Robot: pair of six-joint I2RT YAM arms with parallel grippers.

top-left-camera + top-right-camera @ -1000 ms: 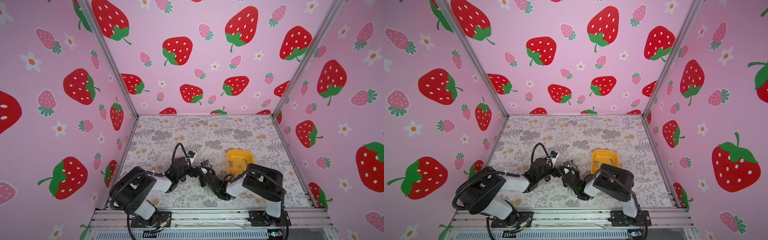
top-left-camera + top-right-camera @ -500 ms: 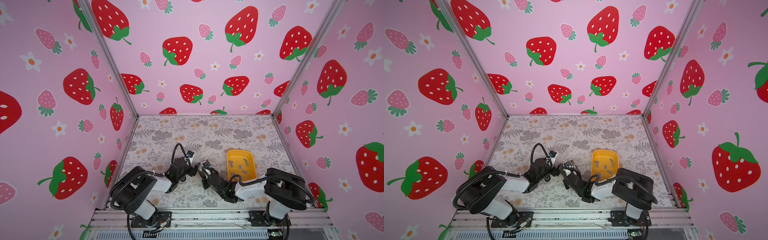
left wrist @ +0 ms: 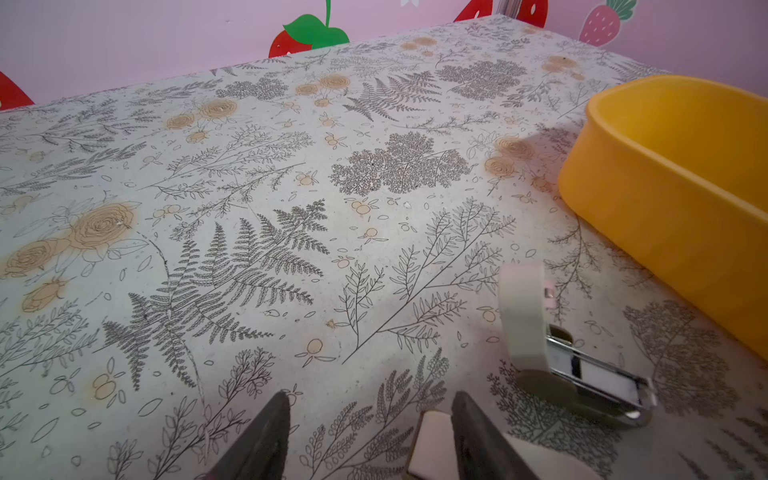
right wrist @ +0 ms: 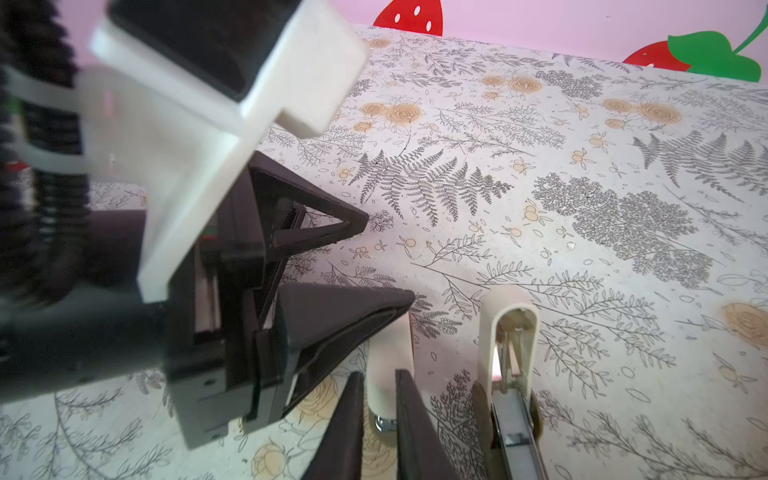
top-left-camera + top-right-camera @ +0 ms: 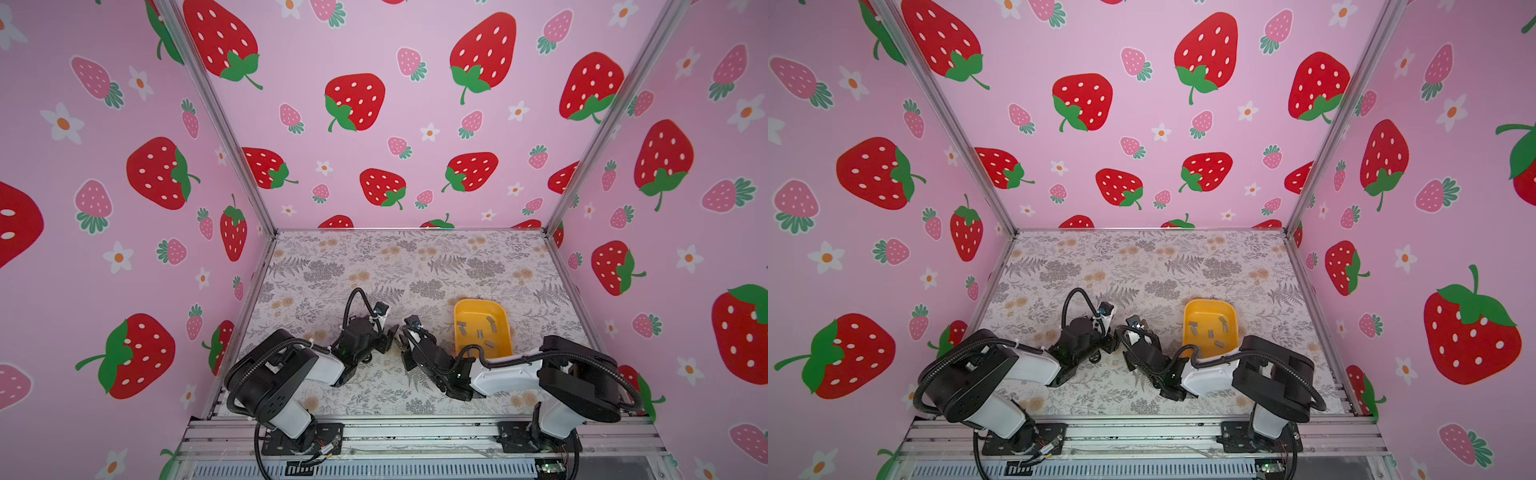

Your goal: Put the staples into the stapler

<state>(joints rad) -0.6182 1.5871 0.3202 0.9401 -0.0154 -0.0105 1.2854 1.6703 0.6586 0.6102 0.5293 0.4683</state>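
Observation:
The staples are small grey strips lying loose in a yellow tray, seen in both top views. Two cream staplers lie between the arms near the front. My right gripper is shut on the end of one stapler. The other stapler lies just beside it with its lid raised and its metal channel bare. My left gripper is open, low over the floor, one finger next to a cream stapler end. Both grippers nearly meet tip to tip.
The yellow tray's wall stands close to the right of the staplers. Pink strawberry walls enclose the floral floor on three sides. An aluminium rail with both arm bases runs along the front edge.
My right arm's elbow has swung out to the right while its gripper stayed by the staplers. My right jaws have narrowed, closing onto the stapler end.

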